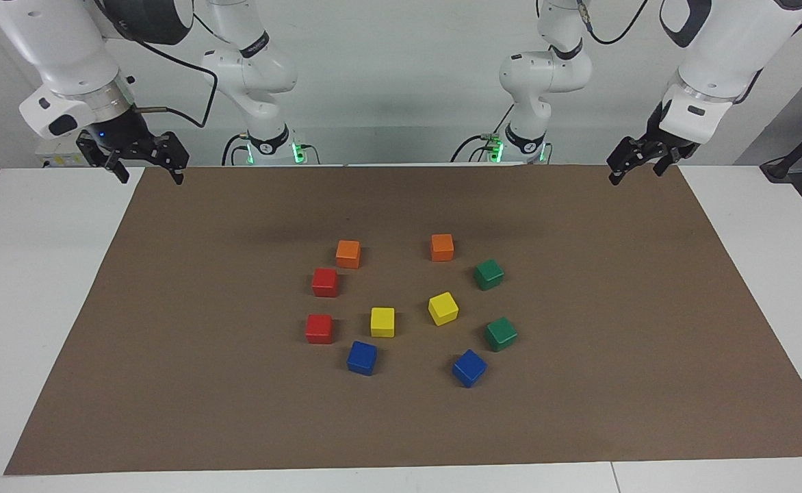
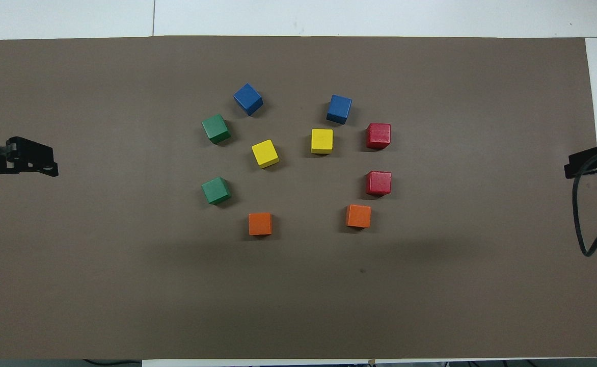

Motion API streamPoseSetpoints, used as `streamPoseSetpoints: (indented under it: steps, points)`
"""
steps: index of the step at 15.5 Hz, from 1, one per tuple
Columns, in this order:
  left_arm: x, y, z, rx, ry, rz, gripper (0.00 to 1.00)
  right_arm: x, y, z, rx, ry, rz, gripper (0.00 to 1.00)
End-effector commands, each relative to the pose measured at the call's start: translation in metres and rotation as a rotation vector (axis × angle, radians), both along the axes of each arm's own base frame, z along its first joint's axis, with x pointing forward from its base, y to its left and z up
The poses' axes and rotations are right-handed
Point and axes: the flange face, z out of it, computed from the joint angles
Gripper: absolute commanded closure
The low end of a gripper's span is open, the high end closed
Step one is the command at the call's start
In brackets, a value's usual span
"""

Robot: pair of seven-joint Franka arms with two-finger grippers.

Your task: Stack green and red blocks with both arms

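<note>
Two green blocks lie apart on the brown mat toward the left arm's end: one nearer the robots (image 1: 488, 274) (image 2: 216, 190), one farther (image 1: 501, 333) (image 2: 216, 128). Two red blocks lie toward the right arm's end, one nearer (image 1: 324, 281) (image 2: 378, 183) and one farther (image 1: 319, 329) (image 2: 378, 135). No block rests on another. My left gripper (image 1: 636, 175) (image 2: 23, 173) hangs open and holding nothing over the mat's edge at its own end. My right gripper (image 1: 152, 179) (image 2: 584, 163) hangs open and holding nothing over the mat's edge at its end. Both arms wait.
Two orange cubes (image 1: 348, 253) (image 1: 442, 247) lie nearest the robots. Two yellow cubes (image 1: 382, 322) (image 1: 443, 308) sit in the middle of the ring, and two blue cubes (image 1: 362, 357) (image 1: 469, 368) lie farthest. The brown mat (image 1: 613, 411) covers the white table (image 1: 31, 308).
</note>
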Motion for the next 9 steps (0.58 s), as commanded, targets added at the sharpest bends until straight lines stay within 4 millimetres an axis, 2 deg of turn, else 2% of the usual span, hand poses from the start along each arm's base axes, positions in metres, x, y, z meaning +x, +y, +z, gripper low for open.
streamPoseSetpoints:
  steps: [1, 9]
  points:
    - [-0.0071, 0.0019, -0.0005, -0.016, -0.016, -0.01, 0.0, -0.0002, -0.0017, 0.0042, 0.008, 0.014, 0.018, 0.0]
    - [-0.0099, -0.0058, 0.001, -0.014, -0.016, -0.017, 0.0, -0.0024, -0.0006, 0.0075, 0.007, 0.008, 0.016, 0.0]
